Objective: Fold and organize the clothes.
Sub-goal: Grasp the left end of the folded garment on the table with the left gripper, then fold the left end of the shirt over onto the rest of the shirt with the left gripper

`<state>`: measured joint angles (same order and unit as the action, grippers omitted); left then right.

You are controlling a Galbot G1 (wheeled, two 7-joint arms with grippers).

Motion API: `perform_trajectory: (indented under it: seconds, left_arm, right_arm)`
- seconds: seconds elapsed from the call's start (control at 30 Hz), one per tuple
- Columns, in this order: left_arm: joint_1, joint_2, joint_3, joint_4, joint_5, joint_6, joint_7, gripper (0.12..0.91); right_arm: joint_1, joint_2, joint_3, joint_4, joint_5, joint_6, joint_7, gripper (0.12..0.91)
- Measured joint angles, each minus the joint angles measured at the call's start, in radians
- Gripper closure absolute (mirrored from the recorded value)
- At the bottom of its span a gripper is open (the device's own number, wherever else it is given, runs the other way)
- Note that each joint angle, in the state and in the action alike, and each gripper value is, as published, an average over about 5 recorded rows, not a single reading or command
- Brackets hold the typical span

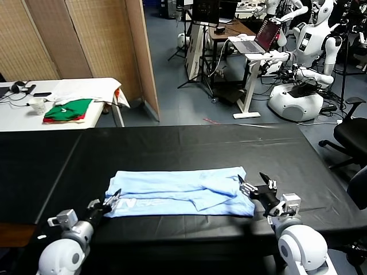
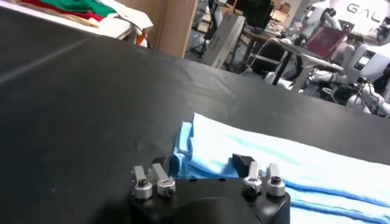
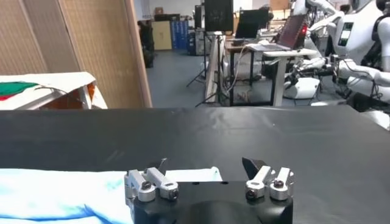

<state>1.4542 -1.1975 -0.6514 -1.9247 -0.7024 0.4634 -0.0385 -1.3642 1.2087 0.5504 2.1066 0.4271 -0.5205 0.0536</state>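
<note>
Across table front, T-shirt [image 1: 183,192] lengthwise left-right

A woven folding screen [image 1: 80,40] fills the upper left, above a white side table [image 1: 23,114]. Grey-blue floor [image 1: 183,97] runs back to a desk [image 1: 243,34] with a laptop [image 1: 258,39], upper right.

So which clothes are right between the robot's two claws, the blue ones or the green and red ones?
The pale sky-blue cotton T-shirt, folded into a strip on the black table, between the left gripper and right gripper. The green-and-red folded garments sit far off on the white table.
</note>
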Motion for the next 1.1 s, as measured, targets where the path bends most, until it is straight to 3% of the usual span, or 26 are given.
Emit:
perform_trajectory:
  seconds: [0.13, 0.23, 0.47, 0.87, 1.1]
  left_arm:
    - [0.002, -0.005, 0.006, 0.000, 0.010, 0.006, 0.001, 0.796]
    - [0.001, -0.006, 0.010, 0.000, 0.018, 0.013, 0.001, 0.853]
    - [0.003, 0.004, 0.010, -0.016, 0.116, 0.009, 0.000, 0.845]
    - [0.039, 0.125, -0.059, -0.012, 0.480, -0.093, 0.005, 0.845]
    - [0.068, 0.156, -0.077, -0.038, 0.448, -0.113, 0.003, 0.845]
  right_arm:
    - [0.001, 0.001, 0.000, 0.000, -0.002, 0.001, -0.005, 0.118]
    - [0.003, 0.002, -0.001, 0.000, -0.003, 0.002, -0.006, 0.118]
    - [0.004, 0.007, -0.006, 0.000, -0.006, 0.003, -0.006, 0.118]
    - [-0.009, 0.020, 0.007, -0.005, -0.002, 0.011, -0.003, 0.118]
    - [-0.030, 0.047, 0.008, -0.005, -0.024, 0.023, -0.004, 0.118]
